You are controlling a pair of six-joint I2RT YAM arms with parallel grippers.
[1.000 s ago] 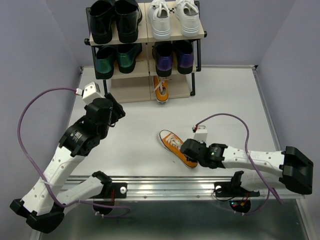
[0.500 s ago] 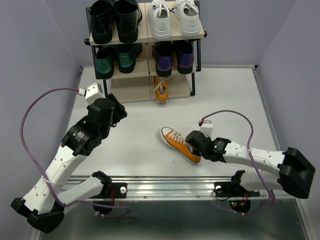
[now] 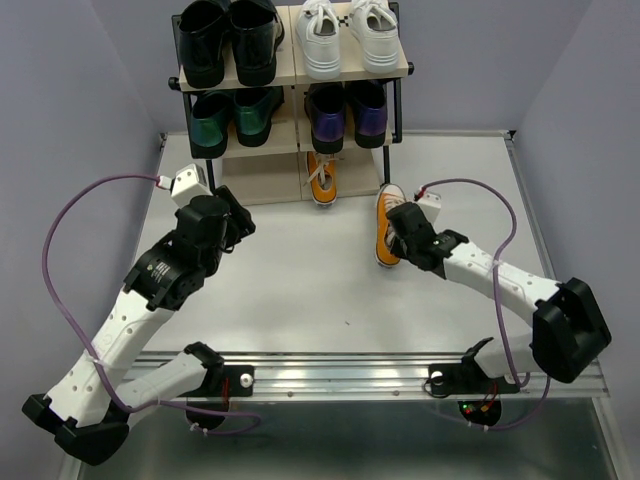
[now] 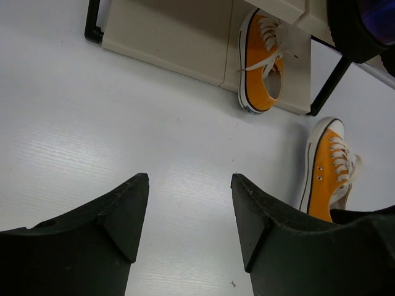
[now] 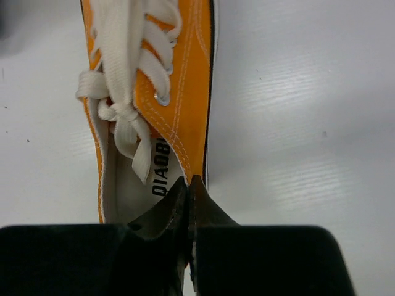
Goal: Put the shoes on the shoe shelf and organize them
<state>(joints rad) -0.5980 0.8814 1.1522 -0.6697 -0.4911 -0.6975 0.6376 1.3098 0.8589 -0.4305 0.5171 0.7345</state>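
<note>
Hidden: part of the held orange sneaker (image 3: 384, 222) is covered by the right gripper (image 3: 403, 226) in the overhead view, and the right wrist view cuts off its toe at the top edge.
Unclear: I cannot tell whether its sole rests on the tabletop (image 3: 300, 290) or hangs just above it.
Bottom tier: the shelved orange sneaker (image 3: 321, 178) has its heel poking out at the front. Its toe is tucked in under the board above.
Shoe shelf (image 3: 262, 180): stands at the far edge. Its top is cropped by the overhead frame.
Top tier: a shiny black pair (image 3: 228, 40) on the left, the white lace-up sneakers (image 3: 347, 38) on the right.
Middle tier: a metallic green pair (image 3: 228, 118) on the left, the purple loafers (image 3: 347, 112) on the right.
Surface: a pale, matte tabletop with a metal rail along the near edge.
Room: plain lavender walls (image 3: 90, 90) close in on three sides.
Held sneaker, place: just in front of the shelf's front right leg, toe pointing toward the far wall.
Right arm: stretched low and forward from its base. Its gripper (image 5: 188, 188) is pinched closed on the sneaker's (image 5: 179, 92) orange side wall by the heel opening.
Left arm: elbow raised, wrist angled down toward the shelf, with a purple cable (image 3: 70, 230) looping off it.
Left gripper (image 4: 189, 185): fingers spread apart, holding nothing, above bare tabletop. Both orange sneakers are in its view.
</note>
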